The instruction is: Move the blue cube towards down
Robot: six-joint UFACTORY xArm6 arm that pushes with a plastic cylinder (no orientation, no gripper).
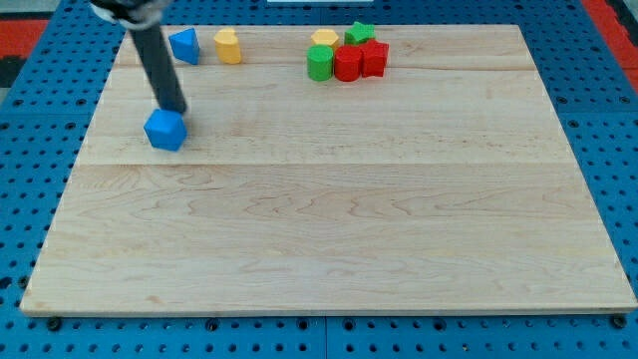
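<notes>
Pale wooden board (329, 229) on blue pegboard (40, 110).

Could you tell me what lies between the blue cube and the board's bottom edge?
Nothing: in the camera view, only bare wooden board lies below the blue cube.

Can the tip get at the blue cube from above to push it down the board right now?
Probably yes. My tip already sits at the top edge of the blue cube, apparently touching it, with nothing between them. The other blocks lie further toward the view's top, and the wooden board below the cube is bare.
</notes>
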